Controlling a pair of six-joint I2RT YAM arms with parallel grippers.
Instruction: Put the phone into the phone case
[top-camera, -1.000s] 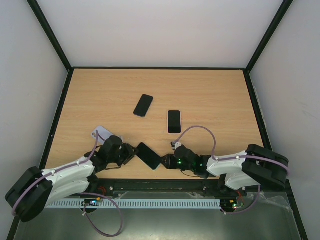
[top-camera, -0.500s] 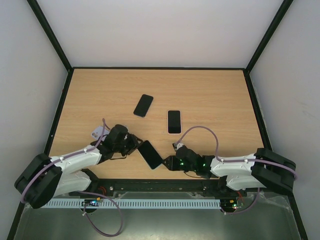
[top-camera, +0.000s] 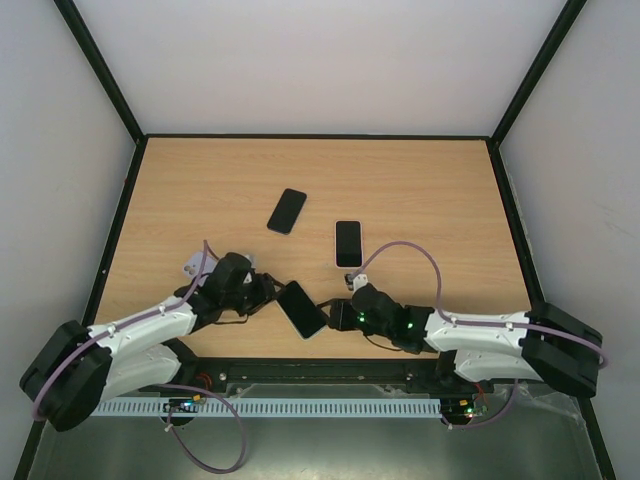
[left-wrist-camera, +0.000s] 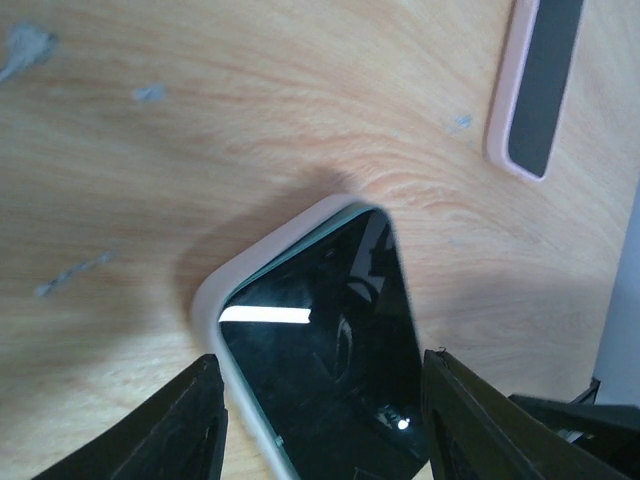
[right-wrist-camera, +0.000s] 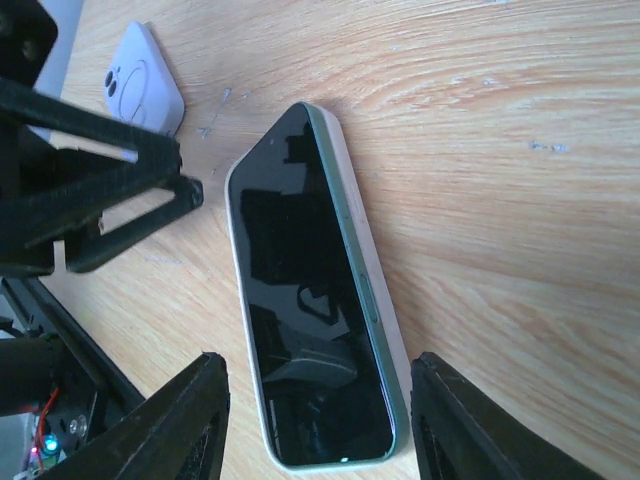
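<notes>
Wood-grain surface (top-camera: 420, 190), near edge: phone (top-camera: 302, 310) lies flat, screen up, in the pale pink phone case (right-wrist-camera: 372, 270), with its green edge showing along one side. It sits diagonally between the arms. The left pincer (top-camera: 268, 292) is released, its fingers spread at one end with no visible contact. The right pincer (top-camera: 335, 313) is released too, straddling the other end with gaps on both sides. A second cased phone (top-camera: 347, 243) and a black phone (top-camera: 287, 210) lie further back.

The phone (right-wrist-camera: 310, 330) showed a glossy, reflective black screen; its case (left-wrist-camera: 203, 300) looked matt and pale; the table (right-wrist-camera: 500, 150) was smooth wood grain
</notes>
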